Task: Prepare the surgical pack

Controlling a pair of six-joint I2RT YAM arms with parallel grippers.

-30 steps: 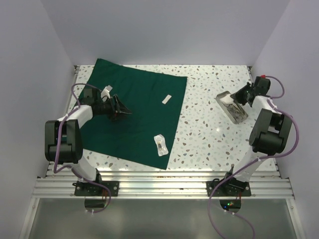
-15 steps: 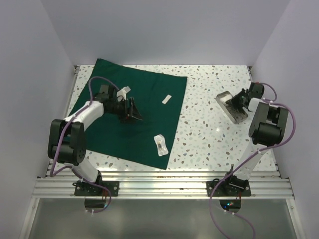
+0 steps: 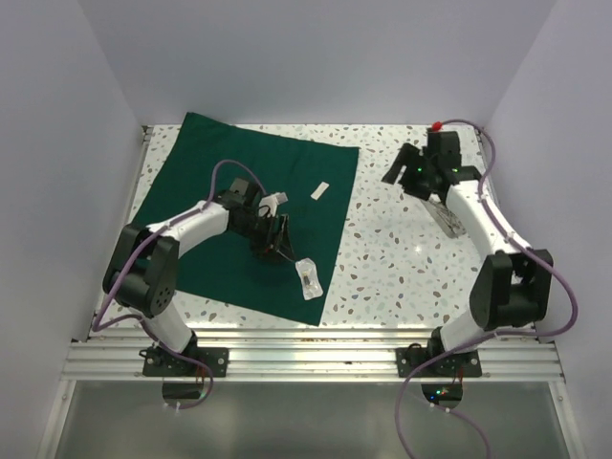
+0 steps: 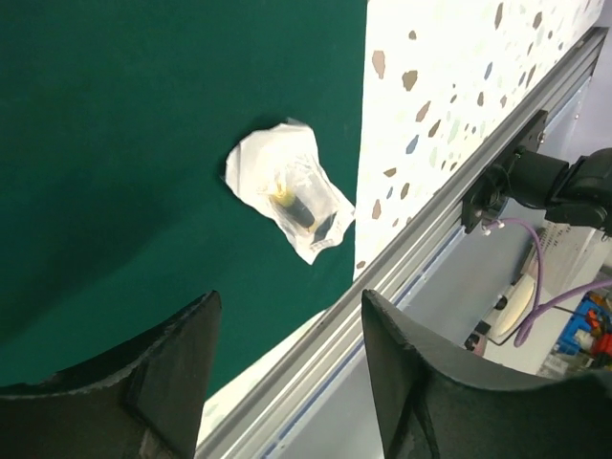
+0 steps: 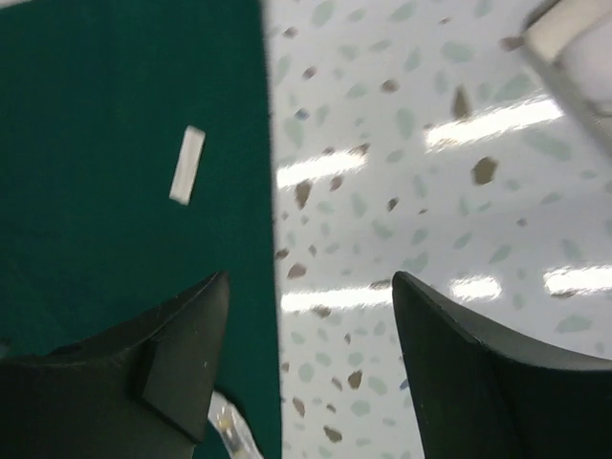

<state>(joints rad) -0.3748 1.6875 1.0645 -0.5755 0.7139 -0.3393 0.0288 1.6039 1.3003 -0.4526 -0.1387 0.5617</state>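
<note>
The surgical pack, a large dark green drape (image 3: 220, 191), lies spread over the left half of the table. On it rest a small white strip (image 3: 320, 189) and a clear packet (image 3: 308, 277) with a dark item inside, near the drape's right edge. My left gripper (image 3: 279, 247) hovers open and empty over the drape, just left of the packet (image 4: 292, 201). My right gripper (image 3: 396, 176) hangs open and empty above bare table right of the drape's edge (image 5: 124, 143), with the strip (image 5: 186, 164) ahead of it.
A shallow metal tray (image 3: 453, 224) sits at the right, partly under the right arm; its corner (image 5: 566, 46) shows in the right wrist view. Speckled table (image 3: 382, 258) lies between drape and tray. The aluminium rail (image 4: 421, 239) runs along the near edge.
My left arm has swept right across the drape toward the packet. My right arm has swung from the tray toward the table's middle, and its jaws have opened.
</note>
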